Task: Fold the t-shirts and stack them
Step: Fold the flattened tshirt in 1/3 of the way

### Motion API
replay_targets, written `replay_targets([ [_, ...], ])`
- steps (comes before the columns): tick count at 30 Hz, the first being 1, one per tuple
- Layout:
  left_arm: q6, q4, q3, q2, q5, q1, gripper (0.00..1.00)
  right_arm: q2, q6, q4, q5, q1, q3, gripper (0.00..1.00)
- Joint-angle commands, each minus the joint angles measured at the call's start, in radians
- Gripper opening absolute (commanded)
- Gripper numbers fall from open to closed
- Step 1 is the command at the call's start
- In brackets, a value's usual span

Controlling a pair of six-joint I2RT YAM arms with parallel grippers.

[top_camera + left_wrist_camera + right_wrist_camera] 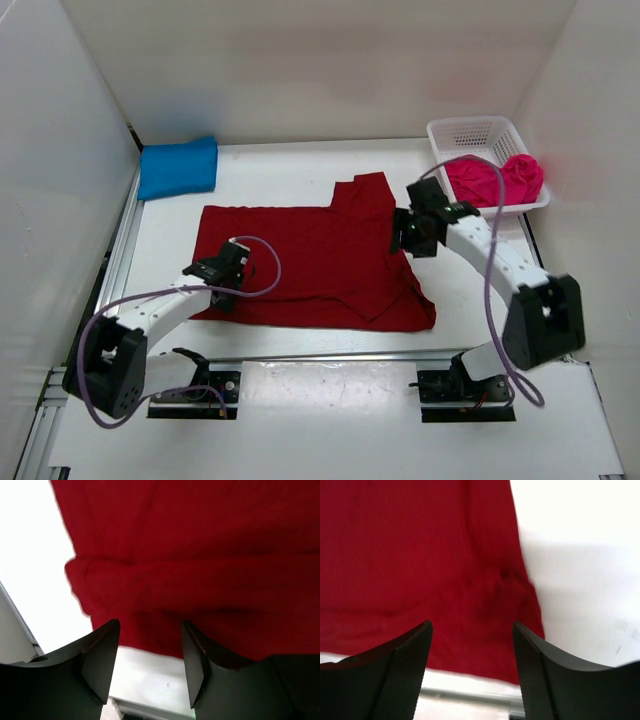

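Blue t-shirt lies folded at the far left corner of the counter. Left jaws stand apart, empty, over the near left edge of the dark red t-shirt, which is spread mid-counter. Right jaws are likewise apart above its right side. Pink t-shirt sits bunched in the white basket, far right.

White mesh basket on table

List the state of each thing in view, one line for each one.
dark red t-shirt, spread on the table, folding unfinished.
blue t-shirt, folded, far left corner.
white basket, upright, far right corner.
pink t-shirt, crumpled inside the white basket.
left gripper, open, empty, over the dark red t-shirt's near edge.
right gripper, open, empty, over the dark red t-shirt.
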Motion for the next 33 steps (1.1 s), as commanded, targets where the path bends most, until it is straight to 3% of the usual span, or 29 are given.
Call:
replay_targets([
  [1,-0.002,0.107,0.011,0.039,-0.065,-0.02,0.63,0.124,-0.129,-0.002,0.095,0.018,0.115,0.66],
  [5,-0.002,0.118,0.045,0.071,-0.085,-0.02,0.63,0.299,-0.206,0.007,0.105,0.029,0.222,0.56],
  [10,-0.002,0.118,0.024,0.089,-0.11,-0.009,0.64,0.449,-0.24,-0.003,0.099,0.038,0.337,0.54],
  [16,-0.002,0.109,-0.007,0.134,-0.099,0.0,0.64,0.494,-0.249,-0.004,0.112,0.069,0.339,0.51],
  [21,-0.002,0.109,-0.007,0.192,-0.079,0.009,0.66,0.534,-0.238,-0.014,0.142,0.069,0.339,0.38],
  [33,-0.002,0.109,0.036,0.266,-0.057,0.038,0.66,0.584,-0.246,-0.027,0.065,0.052,0.348,0.39],
])
